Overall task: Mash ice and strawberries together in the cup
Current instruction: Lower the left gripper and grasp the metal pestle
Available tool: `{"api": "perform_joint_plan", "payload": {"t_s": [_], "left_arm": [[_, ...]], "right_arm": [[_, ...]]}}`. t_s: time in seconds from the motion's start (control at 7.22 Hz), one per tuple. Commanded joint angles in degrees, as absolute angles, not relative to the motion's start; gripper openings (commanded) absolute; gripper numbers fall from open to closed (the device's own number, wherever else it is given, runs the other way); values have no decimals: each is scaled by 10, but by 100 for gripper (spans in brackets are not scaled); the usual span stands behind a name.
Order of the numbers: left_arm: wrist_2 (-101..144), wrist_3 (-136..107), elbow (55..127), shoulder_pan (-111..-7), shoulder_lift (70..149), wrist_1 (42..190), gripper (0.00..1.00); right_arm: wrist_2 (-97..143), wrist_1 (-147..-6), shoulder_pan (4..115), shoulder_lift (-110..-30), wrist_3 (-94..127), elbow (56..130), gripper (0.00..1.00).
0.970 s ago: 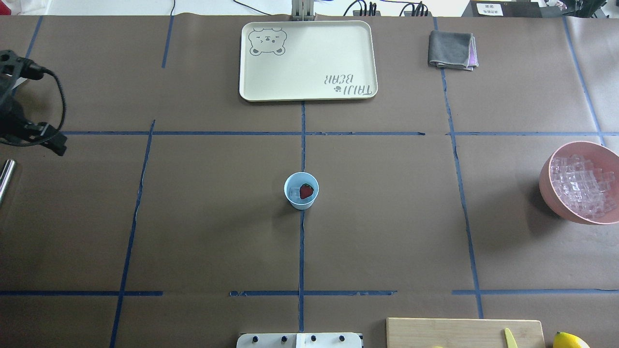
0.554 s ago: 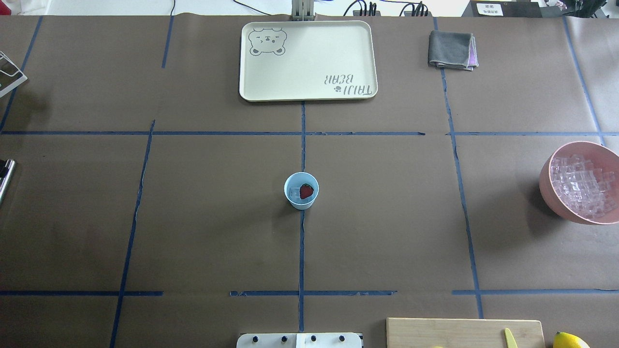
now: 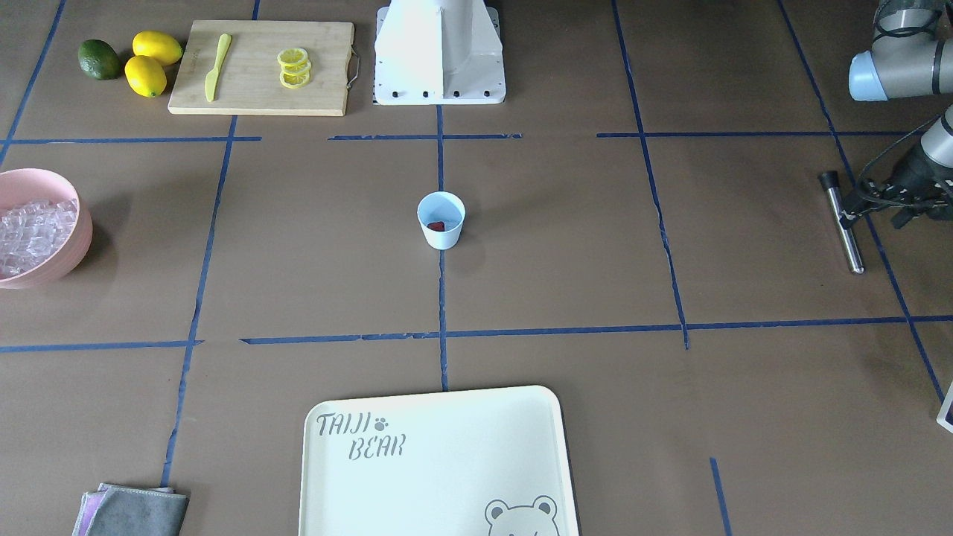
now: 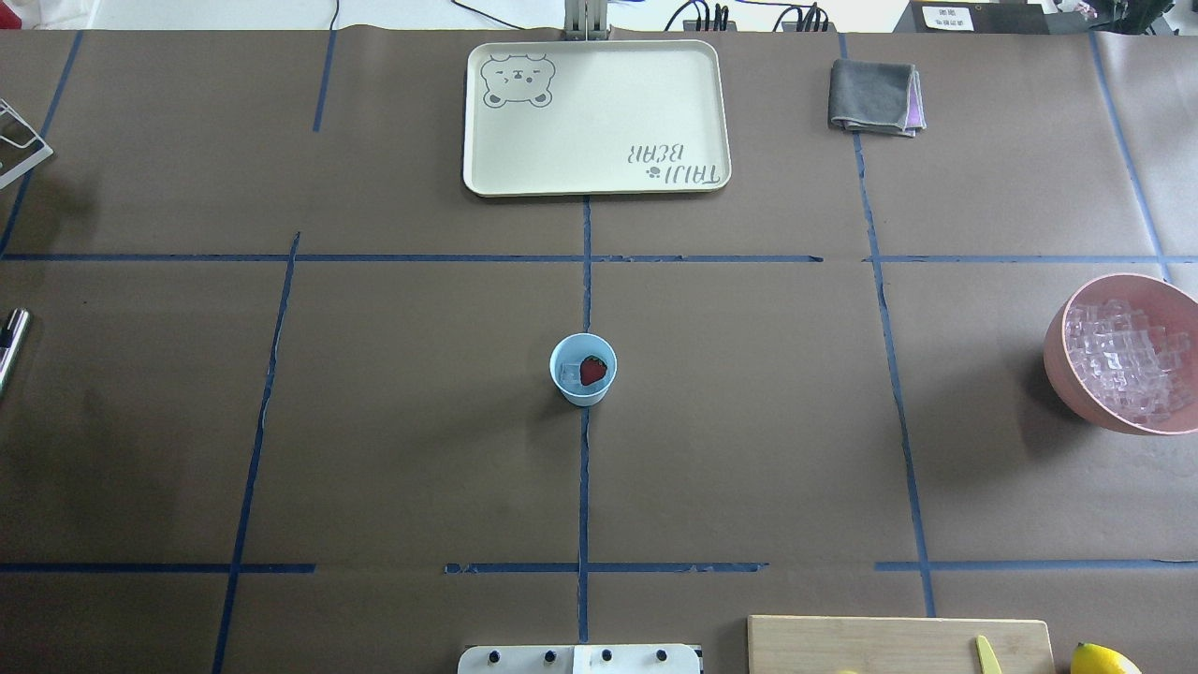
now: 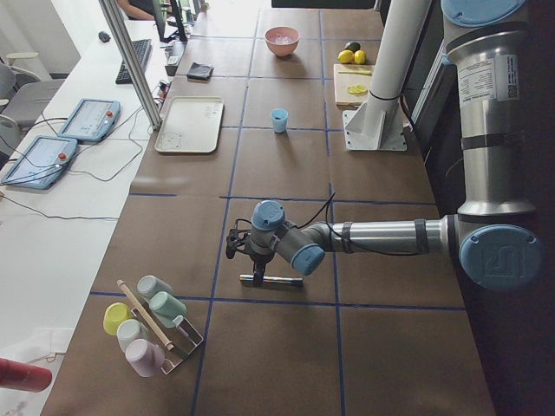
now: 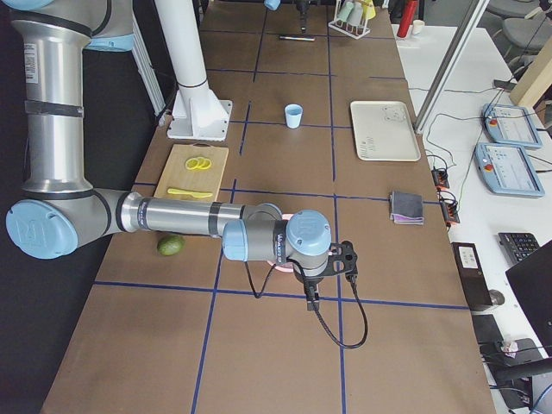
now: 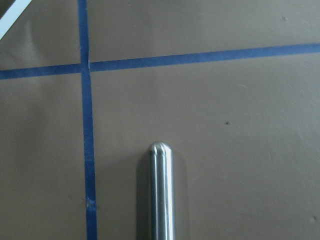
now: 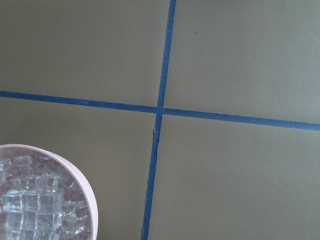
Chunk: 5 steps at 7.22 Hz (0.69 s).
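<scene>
The pale blue cup [image 4: 582,370] stands upright at the table's middle, with a red strawberry [image 4: 593,371] and a little ice [image 4: 568,376] inside. More ice [image 4: 1128,360] fills the pink bowl [image 4: 1058,360] at the right edge. A metal rod [image 3: 843,222] lies flat far to the robot's left. My left gripper [image 3: 877,212] hovers over the rod's end, dark fingers apart, nothing held. The left wrist view shows the rod's rounded tip [image 7: 161,150] straight below. My right gripper [image 6: 348,259] hangs beside the bowl; I cannot tell whether it is open or shut.
A cream tray [image 4: 595,117] and a folded grey cloth [image 4: 875,95] lie at the far side. A cutting board [image 3: 260,67] carries lemon slices and a yellow knife, with lemons [image 3: 153,61] and an avocado [image 3: 99,59] beside it. A rack of cups [image 5: 152,325] stands past the rod.
The left arm, seen at the overhead view's left edge a second ago, has moved out of that view. The cup, bowl and rod have stayed put.
</scene>
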<state>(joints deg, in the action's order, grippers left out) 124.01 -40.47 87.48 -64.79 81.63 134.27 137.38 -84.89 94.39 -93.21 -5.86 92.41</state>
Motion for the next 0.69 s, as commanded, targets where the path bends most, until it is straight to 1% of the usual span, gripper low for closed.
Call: {"api": "perform_joint_plan", "payload": {"t_s": [0.0,0.28,0.55], "left_arm": [[1238,-435,839,-643,830,1372,100],[1238,-435,811,-630,851,1373,100],[1238,-435,790,-625,855,1384,100]], "right_arm": [[1373,-848,944,-931,-59,922,100],[1373,-848,944,-930,-59,923,100],[1373,-848,944,-929,-59,923,99]]}}
